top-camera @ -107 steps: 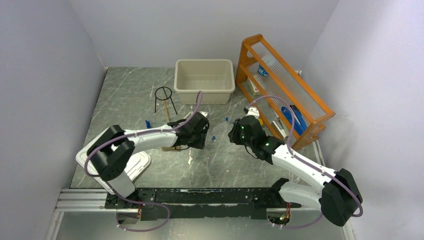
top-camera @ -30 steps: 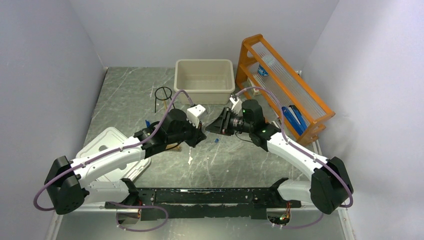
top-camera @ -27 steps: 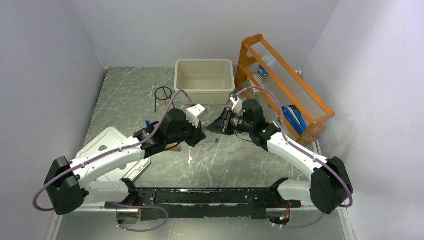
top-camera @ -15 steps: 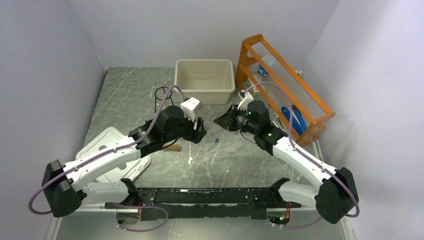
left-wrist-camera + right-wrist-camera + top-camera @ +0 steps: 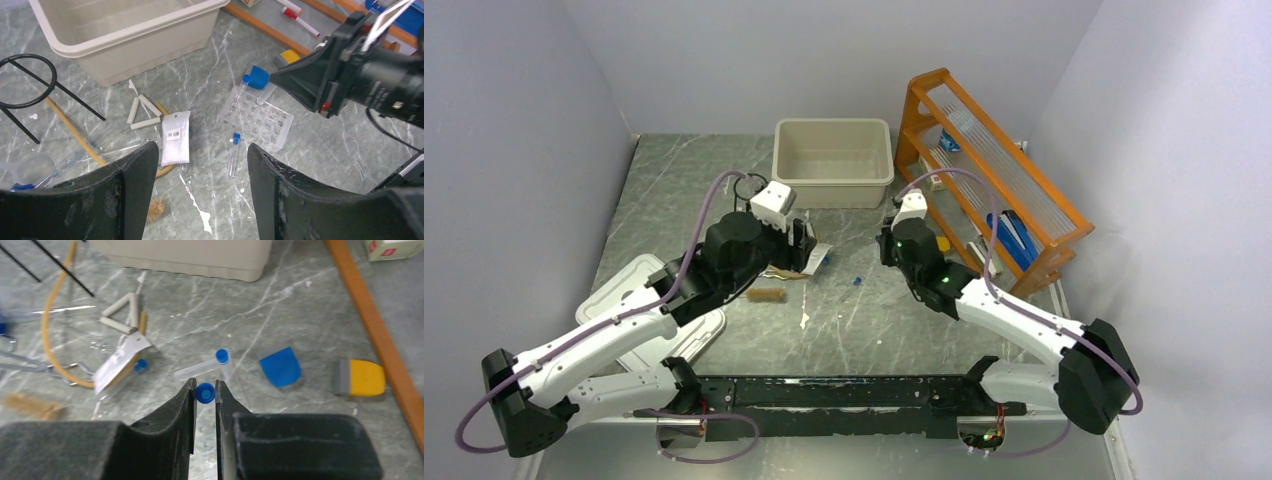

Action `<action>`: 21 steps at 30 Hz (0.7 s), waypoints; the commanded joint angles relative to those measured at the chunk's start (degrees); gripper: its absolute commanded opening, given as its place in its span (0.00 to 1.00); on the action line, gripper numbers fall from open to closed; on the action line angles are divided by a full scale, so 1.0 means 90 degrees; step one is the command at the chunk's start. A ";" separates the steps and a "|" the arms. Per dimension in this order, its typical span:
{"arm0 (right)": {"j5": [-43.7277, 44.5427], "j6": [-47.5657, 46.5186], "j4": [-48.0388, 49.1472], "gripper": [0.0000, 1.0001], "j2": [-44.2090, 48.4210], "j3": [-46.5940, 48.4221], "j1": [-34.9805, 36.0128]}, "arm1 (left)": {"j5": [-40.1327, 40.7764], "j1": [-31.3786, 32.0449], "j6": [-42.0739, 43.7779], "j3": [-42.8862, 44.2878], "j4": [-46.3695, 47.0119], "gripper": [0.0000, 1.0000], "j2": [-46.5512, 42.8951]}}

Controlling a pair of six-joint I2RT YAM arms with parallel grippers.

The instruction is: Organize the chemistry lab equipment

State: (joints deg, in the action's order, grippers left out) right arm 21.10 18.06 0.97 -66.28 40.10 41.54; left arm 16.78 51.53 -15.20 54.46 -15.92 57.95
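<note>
My right gripper [image 5: 205,384] is shut on a blue-capped tube [image 5: 205,393], seen end-on between the fingertips, above the table. In the top view it [image 5: 887,246] hangs in front of the orange rack. My left gripper [image 5: 202,147] is open and holds nothing, above the white packet [image 5: 175,138] and a second blue-capped tube [image 5: 233,156] lying flat. The white triangle [image 5: 140,112], the tan rubber tube [image 5: 75,131], the brush [image 5: 157,206] and the black tripod ring [image 5: 24,89] lie around it. A third blue-capped tube [image 5: 206,365] lies below the right gripper.
The beige tub [image 5: 834,160] stands at the back middle, with the orange rack [image 5: 994,170] to its right. A white lid [image 5: 639,312] lies at the front left. A clear well plate [image 5: 260,121], a blue cap-like piece [image 5: 280,367] and a yellow-and-grey block [image 5: 360,378] lie near the rack.
The two grippers met over the table's middle. The left one opened and rose well above the table. The right one closed on the blue-capped tube and swung back towards the rack.
</note>
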 commanded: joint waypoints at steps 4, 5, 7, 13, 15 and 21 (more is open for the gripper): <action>0.1389 -0.0534 0.0584 0.13 -0.0512 0.0003 0.0268 | 0.0114 0.0027 0.0370 -0.0252 0.0403 0.70 -0.0257; 0.1379 -0.0543 0.0682 0.13 -0.0571 -0.0015 0.0274 | 0.0119 0.0032 0.0371 -0.0250 0.0376 0.70 -0.0220; 0.1454 -0.0580 0.0880 0.12 -0.0711 -0.0038 0.0293 | 0.0111 0.0036 0.0349 -0.0252 0.0366 0.69 -0.0155; 0.1536 -0.0570 0.1361 0.12 -0.0940 -0.0211 0.0319 | -0.0281 0.0032 0.0269 -0.0354 0.0651 0.69 -0.0085; 0.1523 -0.0536 0.1418 0.12 -0.0979 -0.0282 0.0318 | -0.0291 0.0025 0.0254 -0.0368 0.0694 0.69 -0.0061; 0.1385 -0.0440 0.1743 0.12 -0.1129 -0.0500 0.0321 | -0.0328 0.0022 0.0280 -0.0348 0.0741 0.69 0.0085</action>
State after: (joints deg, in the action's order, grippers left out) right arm 32.91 13.30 12.23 -75.42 37.30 44.12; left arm 15.20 51.53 -13.06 51.66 -12.08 58.15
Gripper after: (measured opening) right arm 0.181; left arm 0.690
